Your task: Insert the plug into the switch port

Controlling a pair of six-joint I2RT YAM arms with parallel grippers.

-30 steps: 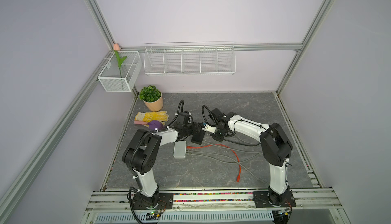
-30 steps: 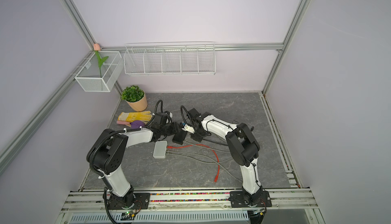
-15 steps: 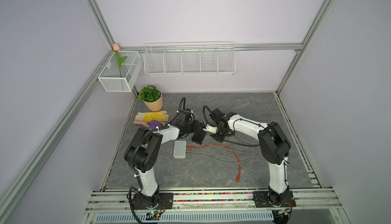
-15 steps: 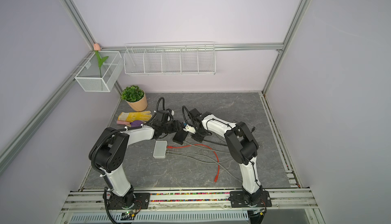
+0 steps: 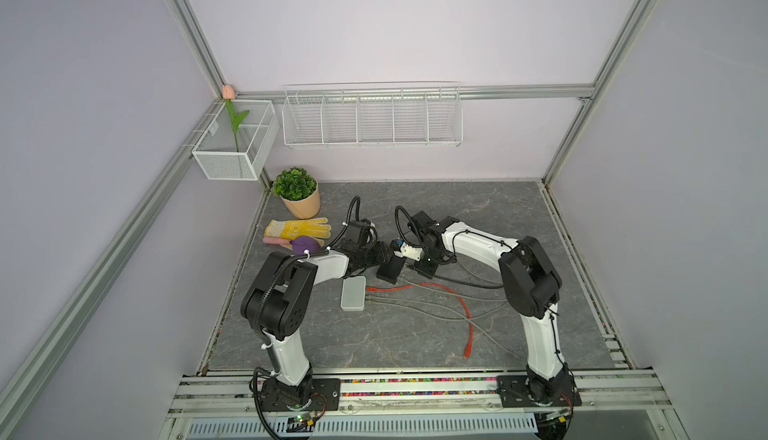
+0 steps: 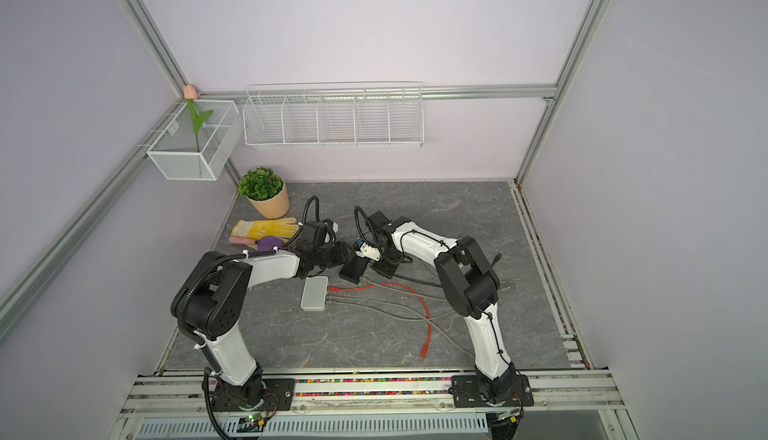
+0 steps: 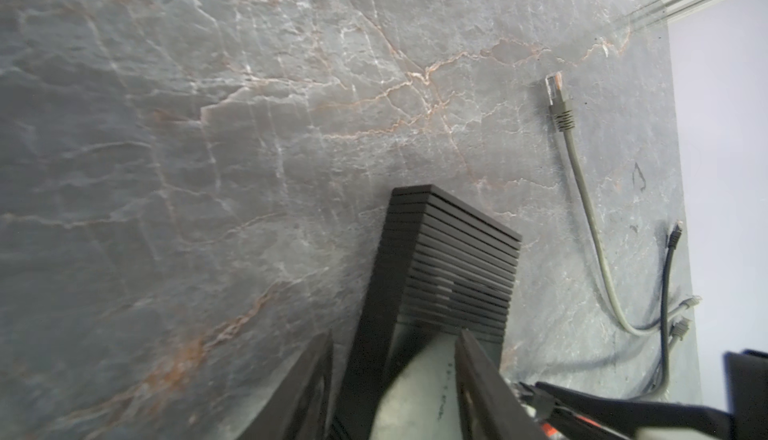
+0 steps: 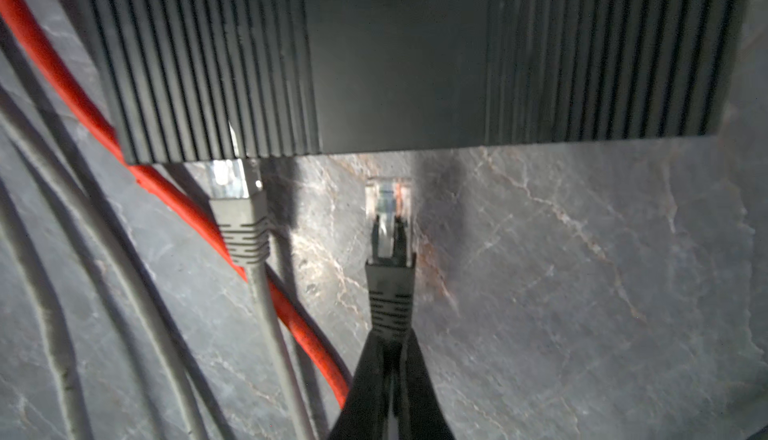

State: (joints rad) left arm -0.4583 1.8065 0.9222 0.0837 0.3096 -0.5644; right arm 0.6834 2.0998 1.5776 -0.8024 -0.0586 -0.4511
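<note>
We're mid-task, pre-insertion. The left gripper (image 7: 395,336) is still part open at one end of the black switch (image 7: 453,259), not yet steadying it between the two arms. The right gripper (image 8: 392,340) is pinched tight on the dark boot just behind the plug (image 8: 388,205). The plug's clear tip points at the switch's near edge, just short of it, over the table (image 8: 582,271). It's not touching as far as we can see. The port face is hidden, so we can't tell which port it lines up w/. A grey plug (image 8: 230,186) sits at the same edge beside ours, above a red cable (image 8: 303,329); seated or not, can't tell. Done, in our judgement: the right grasp + rough alignment. To do: clamp the switch, close the gap, push in til the clip latches, let go.
</note>
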